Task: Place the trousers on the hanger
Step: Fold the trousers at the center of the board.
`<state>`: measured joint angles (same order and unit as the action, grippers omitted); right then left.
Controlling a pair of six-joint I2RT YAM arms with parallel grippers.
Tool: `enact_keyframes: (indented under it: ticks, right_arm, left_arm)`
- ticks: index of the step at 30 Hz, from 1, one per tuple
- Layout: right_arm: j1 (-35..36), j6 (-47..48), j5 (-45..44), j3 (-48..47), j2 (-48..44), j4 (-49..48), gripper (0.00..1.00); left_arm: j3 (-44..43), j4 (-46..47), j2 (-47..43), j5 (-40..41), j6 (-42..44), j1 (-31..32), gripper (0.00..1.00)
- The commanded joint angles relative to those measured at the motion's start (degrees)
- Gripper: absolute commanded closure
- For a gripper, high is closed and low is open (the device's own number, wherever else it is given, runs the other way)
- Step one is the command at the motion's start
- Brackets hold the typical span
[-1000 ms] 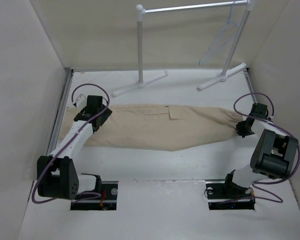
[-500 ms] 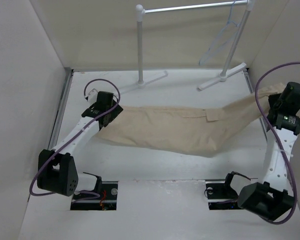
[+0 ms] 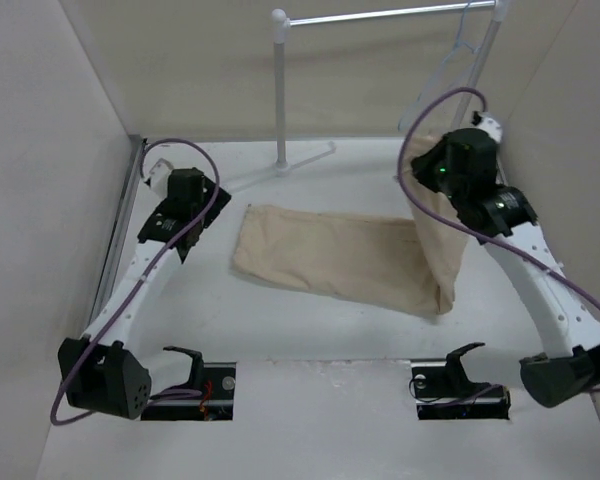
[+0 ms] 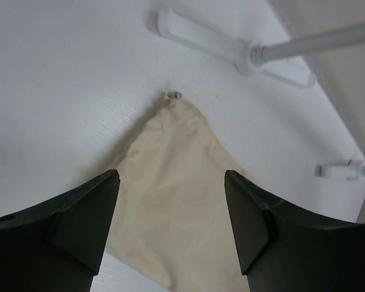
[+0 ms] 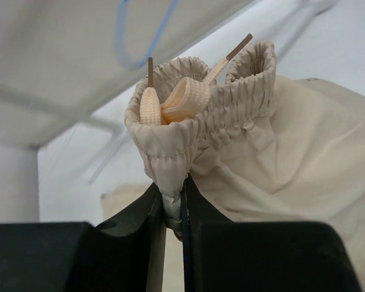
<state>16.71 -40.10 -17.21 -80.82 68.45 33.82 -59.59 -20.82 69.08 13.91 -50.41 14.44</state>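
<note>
Currently, the trousers (image 3: 340, 260) are spread on the worktop (image 3: 310, 340) in front of the garment rack (image 3: 279, 90), with their waist end held up off the surface beside the rack's right pole. That end is gripped by the right hand (image 5: 172, 204). The elastic waistband is pinched tightly between its two fingers, and the drawstring (image 5: 188, 97) is seen poking out above the gathered fabric. From the grasp the cloth hangs in a fold down to the worktop, while the legs are laid flat toward the rack's left foot. The left hand (image 4: 170, 182) is held above the worktop, in front of and left of the rack's left pole, over the leg ends. Its fingers are parted and nothing is gripped between them. The hanger (image 3: 446, 72) is hung from the right end of the rack's rail, above and behind the raised waistband; whether the two touch cannot be told.
</note>
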Motion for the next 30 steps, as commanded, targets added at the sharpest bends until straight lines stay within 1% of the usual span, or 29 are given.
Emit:
enact_keyframes:
  ticks: [1,4,6,9,10,12,14,15,16,18,21,23,24,25,26,28,29,30]
  right_arm:
    - [11.77,-1.29,-5.98,-7.84,6.32,-0.52,0.89]
    - [21.27,-3.58,-7.83,-14.70,15.63,-0.16,0.89]
    - [26.72,-4.64,-8.54,-19.62,23.10,-0.68,0.87]
    - [33.59,-4.29,-6.61,-28.84,35.66,-0.51,0.84]
    - [35.87,-4.20,-5.74,-31.57,39.79,-0.51,0.79]
    - [39.92,-4.29,-2.76,-36.32,46.92,0.45,0.63]
    - [42.91,-4.03,-1.08,-38.44,51.42,1.07,0.37]
    - [43.88,-3.76,-0.20,-39.06,52.48,2.37,0.30]
    - [44.06,-3.76,0.42,-38.89,52.14,3.52,0.25]
    - [42.15,-2.98,1.39,-35.22,48.47,3.45,0.20]
    - [37.14,-2.44,3.14,-21.36,36.98,-2.68,0.21]
    - [33.36,-2.44,4.64,-10.21,28.45,-7.35,0.25]
    - [31.86,-2.44,4.82,-6.41,25.71,-8.33,0.28]
    - [29.59,-2.62,5.34,-1.41,22.21,-9.12,0.34]
    - [26.78,-2.79,6.13,4.55,18.60,-9.65,0.50]
    - [22.73,-3.23,7.45,12.04,14.20,-9.74,0.73]
    - [20.45,-3.41,8.59,15.91,12.08,-9.48,0.79]
    - [18.51,-3.67,9.64,19.43,9.89,-9.48,0.82]
  left_arm:
    - [1.49,-0.45,-5.26,-0.37,1.28,-5.68,0.31]
    - [3.07,0.16,-6.67,-2.30,2.16,-10.69,0.31]
    - [4.13,0.25,-7.38,-3.18,2.25,-14.37,0.31]
    - [5.45,0.69,-8.43,-4.33,2.07,-18.95,0.31]
    - [5.80,0.60,-8.78,-4.77,2.07,-20.27,0.31]
    - [6.33,0.60,-9.40,-5.30,1.90,-22.47,0.31]
    - [6.77,0.60,-9.84,-5.30,1.90,-23.71,0.31]
    - [6.86,0.60,-9.93,-5.30,1.90,-24.06,0.30]
    - [6.86,0.69,-9.84,-5.47,1.98,-24.15,0.30]
    - [6.60,1.04,-9.23,-5.83,2.34,-23.45,0.30]
    - [6.33,2.27,-7.48,-5.39,2.42,-17.93,0.31]
    - [5.46,3.41,-4.85,-5.04,2.42,-11.97,0.33]
    - [4.67,4.20,-2.74,-4.69,2.51,-8.28,0.34]
    - [4.14,4.82,-1.16,-4.25,2.51,-5.46,0.36]
    - [3.00,5.61,1.38,-3.98,2.51,-2.12,0.38]
    - [0.28,7.80,7.62,-4.42,3.04,3.86,0.43]
    - [-1.21,8.77,10.69,-4.51,3.39,6.24,0.44]
    - [-2.88,9.65,13.77,-4.94,3.83,8.26,0.45]
